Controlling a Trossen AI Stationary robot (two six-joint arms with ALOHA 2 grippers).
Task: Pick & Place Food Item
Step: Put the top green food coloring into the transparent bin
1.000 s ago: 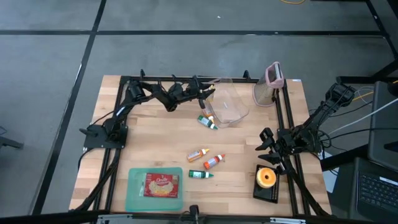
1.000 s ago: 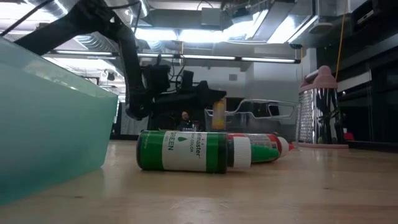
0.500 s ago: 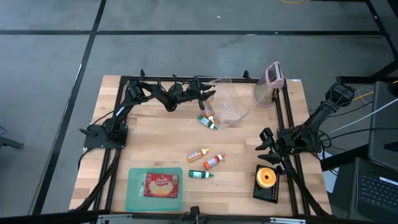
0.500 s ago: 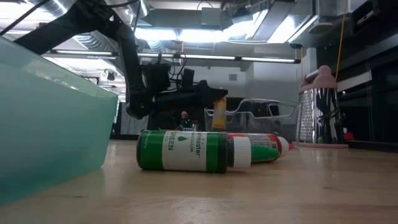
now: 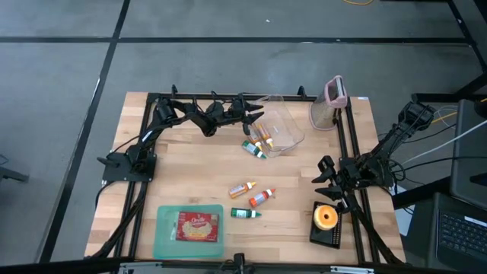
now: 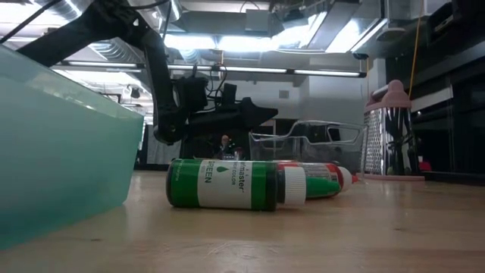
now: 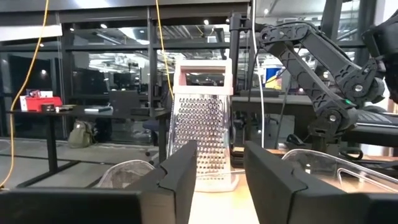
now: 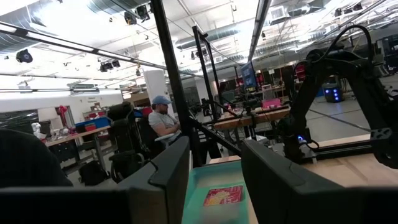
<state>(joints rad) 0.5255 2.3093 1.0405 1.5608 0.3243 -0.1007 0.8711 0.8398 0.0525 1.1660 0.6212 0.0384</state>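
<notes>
A clear plastic container (image 5: 283, 128) stands at the table's far middle; it also shows in the low view (image 6: 311, 142). A small orange bottle (image 5: 265, 137) lies on its side inside it. My left gripper (image 5: 256, 116) hovers over the container's left rim, open and empty (image 7: 221, 168). A green-capped bottle (image 5: 254, 149) lies on the table against the container's near-left corner. An orange (image 5: 243, 188), a red (image 5: 261, 198) and a green bottle (image 5: 245, 214) lie mid-table. My right gripper (image 5: 327, 180) waits open at the right (image 8: 214, 168).
A teal tray (image 5: 163, 236) holding a popcorn packet (image 5: 198, 226) sits at the near left. A metal grater (image 5: 327, 103) with a pink top stands at the far right. An orange round object on a black base (image 5: 326, 221) sits at the near right.
My left gripper has let go of the orange bottle that hung below its fingers over the clear container. The bottle has fallen and now lies inside the container. The gripper has stayed over the container's left rim.
</notes>
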